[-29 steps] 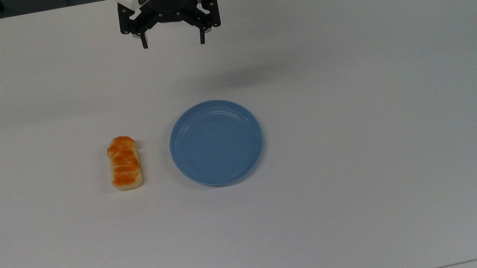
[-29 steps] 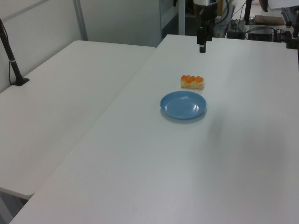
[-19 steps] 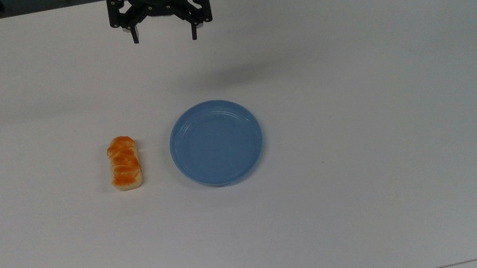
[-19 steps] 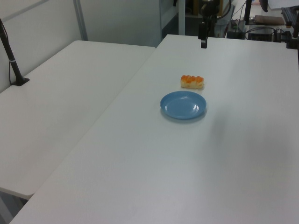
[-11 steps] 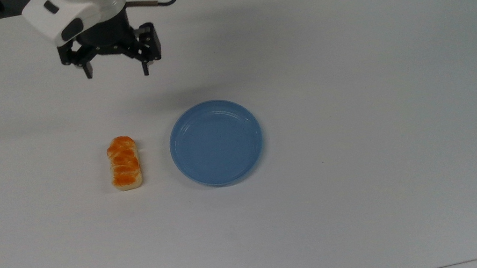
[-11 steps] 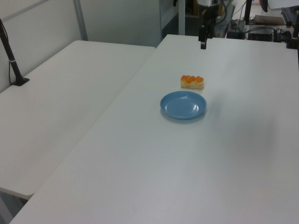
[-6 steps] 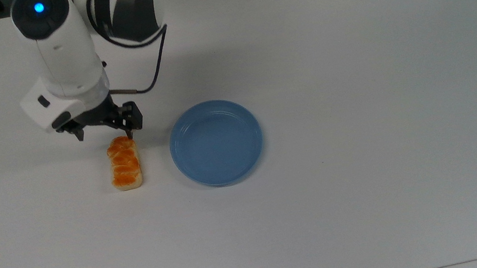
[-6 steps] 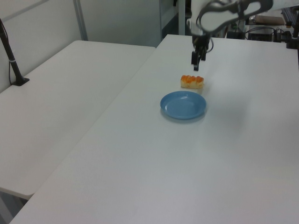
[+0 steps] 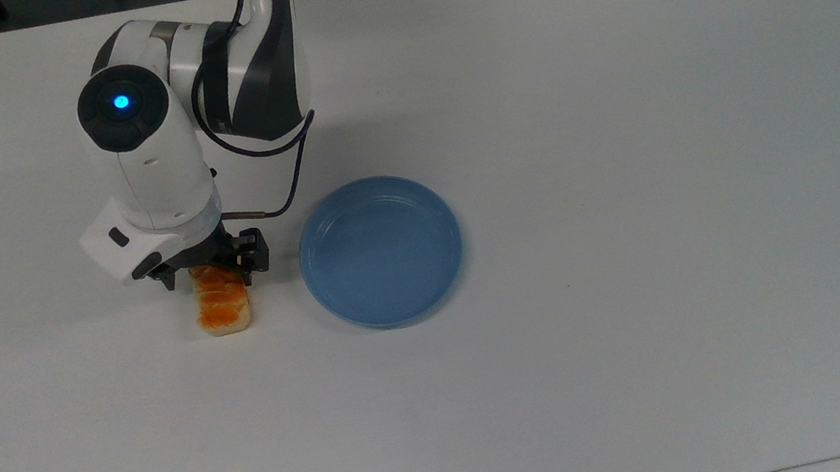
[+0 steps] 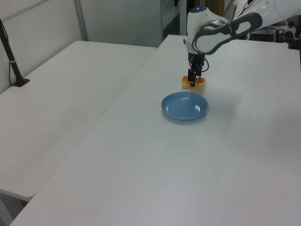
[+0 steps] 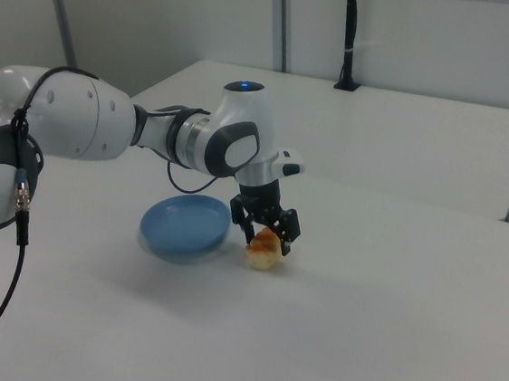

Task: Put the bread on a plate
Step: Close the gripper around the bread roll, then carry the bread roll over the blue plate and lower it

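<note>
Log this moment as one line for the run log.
gripper: open, straddling bread | bread: on table, ungrasped | plate: empty, beside bread

The gripper (image 9: 207, 282), which starts at the top middle of the top view, well apart from everything on the table, now sits left of centre in the frame, down over the bread (image 9: 222, 305). Its open fingers straddle the loaf's upper end, one on each long side. The white arm (image 9: 152, 168), earlier cut off at the top edge, now reaches across the upper left of the top view. In the left view the gripper (image 10: 193, 83) drops from the top edge to the bread (image 10: 198, 84), just above the plate (image 10: 184, 106).
</note>
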Controlling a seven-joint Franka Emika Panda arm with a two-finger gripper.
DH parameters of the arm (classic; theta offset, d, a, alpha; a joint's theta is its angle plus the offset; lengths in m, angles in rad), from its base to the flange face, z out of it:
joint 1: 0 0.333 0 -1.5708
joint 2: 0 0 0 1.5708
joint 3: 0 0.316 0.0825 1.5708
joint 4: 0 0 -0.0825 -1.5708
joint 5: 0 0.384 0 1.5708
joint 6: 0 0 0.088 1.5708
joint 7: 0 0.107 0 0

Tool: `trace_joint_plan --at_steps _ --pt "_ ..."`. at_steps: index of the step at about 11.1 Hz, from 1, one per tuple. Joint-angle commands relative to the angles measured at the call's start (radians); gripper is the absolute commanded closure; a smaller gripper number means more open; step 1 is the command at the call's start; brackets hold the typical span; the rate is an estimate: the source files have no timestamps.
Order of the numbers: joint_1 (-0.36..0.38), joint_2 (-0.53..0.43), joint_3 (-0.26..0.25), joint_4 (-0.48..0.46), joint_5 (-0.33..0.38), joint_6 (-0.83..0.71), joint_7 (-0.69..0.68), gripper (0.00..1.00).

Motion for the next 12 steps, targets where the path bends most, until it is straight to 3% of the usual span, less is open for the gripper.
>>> trace_joint_plan --at_steps 1,3,6,8,12 --pt "0.003 -0.002 0.000 0.001 0.027 0.017 -0.010 0.49" --pt "0.005 -0.004 0.000 0.001 0.032 0.023 -0.010 0.58" --pt "0.017 -0.074 0.006 -0.006 0.033 0.002 -0.011 0.59" --pt "0.060 -0.128 0.029 -0.006 0.032 -0.116 0.019 0.58" --pt "0.204 -0.142 0.066 -0.071 0.015 -0.097 0.151 0.58"
